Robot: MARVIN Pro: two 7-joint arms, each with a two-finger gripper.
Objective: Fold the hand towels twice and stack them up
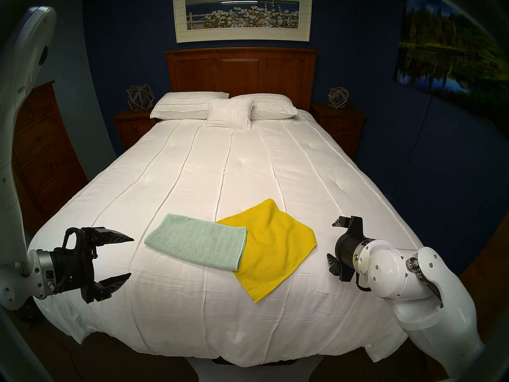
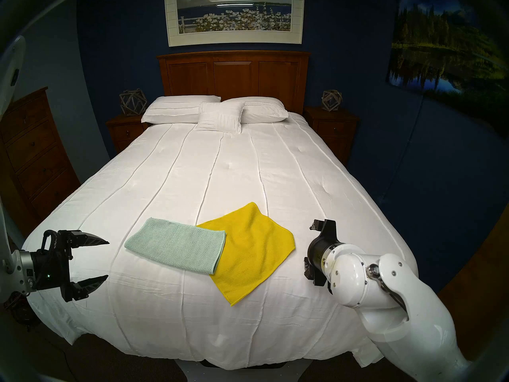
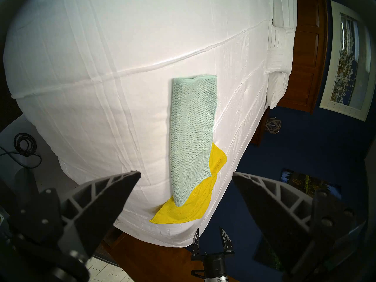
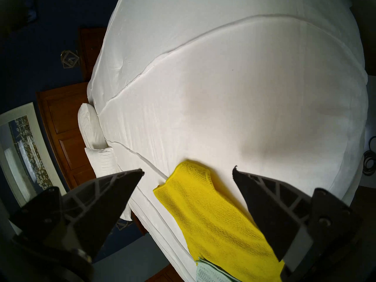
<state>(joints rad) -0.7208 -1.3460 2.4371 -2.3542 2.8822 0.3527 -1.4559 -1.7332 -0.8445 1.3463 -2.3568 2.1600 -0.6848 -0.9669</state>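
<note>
A pale mint-green waffle-knit hand towel lies folded into a long rectangle near the foot of the white bed. Its right end overlaps a bright yellow hand towel, which lies spread flat as a diamond. My left gripper hovers open to the left of the green towel, empty. My right gripper hovers open to the right of the yellow towel, empty.
White pillows lie at the wooden headboard. Nightstands with wire ornaments flank the bed, and a dresser stands at the left. The bedspread drops off at the foot edge.
</note>
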